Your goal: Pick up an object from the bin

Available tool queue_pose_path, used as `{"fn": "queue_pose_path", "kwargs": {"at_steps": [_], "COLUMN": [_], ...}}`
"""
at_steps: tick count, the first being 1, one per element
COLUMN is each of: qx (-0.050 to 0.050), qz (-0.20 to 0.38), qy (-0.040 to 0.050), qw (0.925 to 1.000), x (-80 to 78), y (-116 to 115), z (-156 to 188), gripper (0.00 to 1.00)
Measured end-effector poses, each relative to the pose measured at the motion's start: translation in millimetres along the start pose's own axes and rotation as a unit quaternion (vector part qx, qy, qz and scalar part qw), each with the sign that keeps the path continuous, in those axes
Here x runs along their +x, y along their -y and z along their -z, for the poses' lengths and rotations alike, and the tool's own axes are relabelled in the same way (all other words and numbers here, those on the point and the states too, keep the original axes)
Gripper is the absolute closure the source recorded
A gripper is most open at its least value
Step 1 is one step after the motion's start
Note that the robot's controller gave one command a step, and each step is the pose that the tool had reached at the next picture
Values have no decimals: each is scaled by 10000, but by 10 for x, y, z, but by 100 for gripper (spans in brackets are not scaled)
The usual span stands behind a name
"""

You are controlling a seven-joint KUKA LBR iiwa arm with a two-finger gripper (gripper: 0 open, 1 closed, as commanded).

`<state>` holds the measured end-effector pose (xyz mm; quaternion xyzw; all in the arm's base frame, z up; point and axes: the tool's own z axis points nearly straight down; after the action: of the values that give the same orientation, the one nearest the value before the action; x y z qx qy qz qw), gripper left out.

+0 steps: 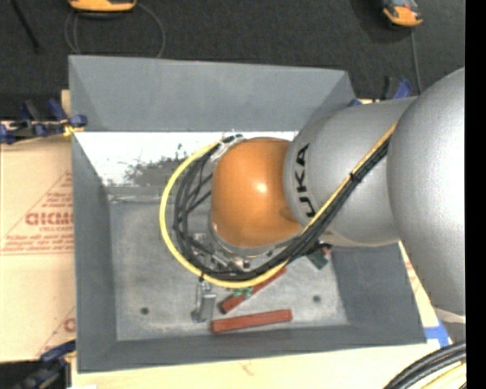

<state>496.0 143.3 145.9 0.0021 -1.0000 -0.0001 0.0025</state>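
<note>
Downward view of the bin [93, 282]. The arm [364, 177] enters from the right of the frame and covers the bin's centre and right. Its orange cover [251, 189] and looped cables [172, 217] hide most of the wrist.

The gripper [204, 306] projects below the cover, in the lower centre of the frame and close above the bin floor. Whether it is apart or together cannot be told from this angle, and nothing is seen held in it.

Two things lie nearest to it.
- **Red bar** [252, 321]: a long, flat bar just to the lower right of the gripper. Its long axis runs almost left to right, parallel to the bin's lower wall and near it. Its left end is the end nearest the gripper.
- **Red-and-green piece** [241, 297]: a smaller piece just right of the gripper, above the bar. It slants up toward the right and passes under the cables.

The likely target is the red bar. On that reading, the coming move turns on a small shift toward the lower right, with the closing direction set across the bar's short side.

Room is tight toward the lower wall, and the piece crowds the bar's upper side. The floor to the left of the gripper is open.
</note>
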Motion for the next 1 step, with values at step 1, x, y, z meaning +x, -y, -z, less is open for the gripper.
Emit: {"fn": "queue_pose_path", "kwargs": {"at_steps": [1], "qx": [-5], "qz": [-20], "qy": [35], "qw": [10000], "x": [-21], "y": [7], "z": [35], "gripper": [0]}}
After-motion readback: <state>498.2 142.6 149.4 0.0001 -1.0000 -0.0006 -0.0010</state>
